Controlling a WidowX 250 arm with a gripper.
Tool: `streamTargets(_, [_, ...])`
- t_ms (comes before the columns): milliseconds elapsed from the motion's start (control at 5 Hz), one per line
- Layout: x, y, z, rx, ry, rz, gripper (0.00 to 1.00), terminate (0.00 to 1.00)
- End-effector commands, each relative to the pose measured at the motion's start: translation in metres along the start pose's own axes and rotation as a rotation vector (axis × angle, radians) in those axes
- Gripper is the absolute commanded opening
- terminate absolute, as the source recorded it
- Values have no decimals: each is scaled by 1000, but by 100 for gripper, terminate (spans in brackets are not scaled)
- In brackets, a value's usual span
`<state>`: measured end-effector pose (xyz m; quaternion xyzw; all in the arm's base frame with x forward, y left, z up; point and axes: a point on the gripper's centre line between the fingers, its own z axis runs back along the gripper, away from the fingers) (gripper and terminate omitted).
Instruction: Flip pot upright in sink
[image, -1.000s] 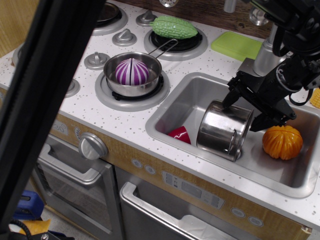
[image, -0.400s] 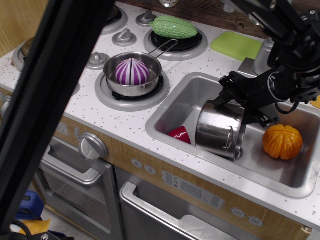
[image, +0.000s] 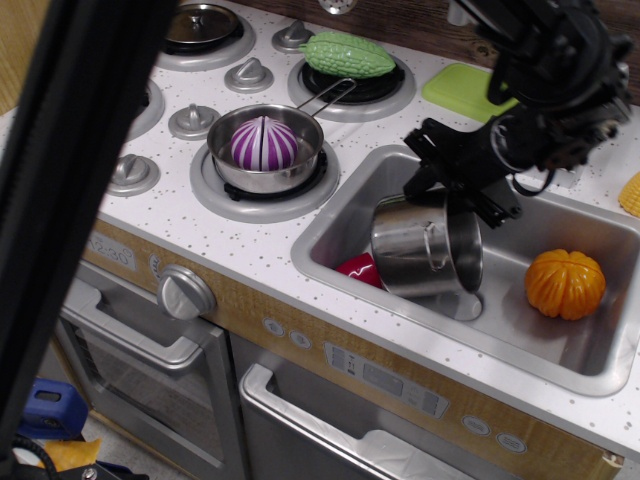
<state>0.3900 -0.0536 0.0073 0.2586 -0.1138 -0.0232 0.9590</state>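
Observation:
The shiny steel pot (image: 425, 248) is in the silver sink (image: 335, 225), left of the middle. It is still tipped well over, with one wire loop handle facing me. My black gripper (image: 455, 195) comes in from the upper right and is shut on the pot's upper end, one finger on each side. I can see into the pot through its open end at the right.
An orange pumpkin (image: 565, 283) lies in the sink to the right of the pot. A red object (image: 357, 268) sits against the pot's left side. A saucepan (image: 265, 150) with a purple-white vegetable is on the stove. A green gourd (image: 347, 53) and a green pad (image: 470, 90) lie behind. A dark bar (image: 70, 200) blocks the left foreground.
The pot lay on its side. The gripper has swung left and turned it, but it is still tipped over, now a little further left in the sink.

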Motion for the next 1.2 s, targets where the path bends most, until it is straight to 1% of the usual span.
streamTargets(0, [10,5,15,-137,-58,15,0,0])
streamTargets(200, [9,4,16,-148,-73,6,0,0])
streamTargets(400, [9,4,14,-152,-113,-19,100,0])
streamTargets(800, [9,4,14,-152,-113,-19,100,0])
streamTargets(1000, [9,4,14,-152,-113,-19,100,100])
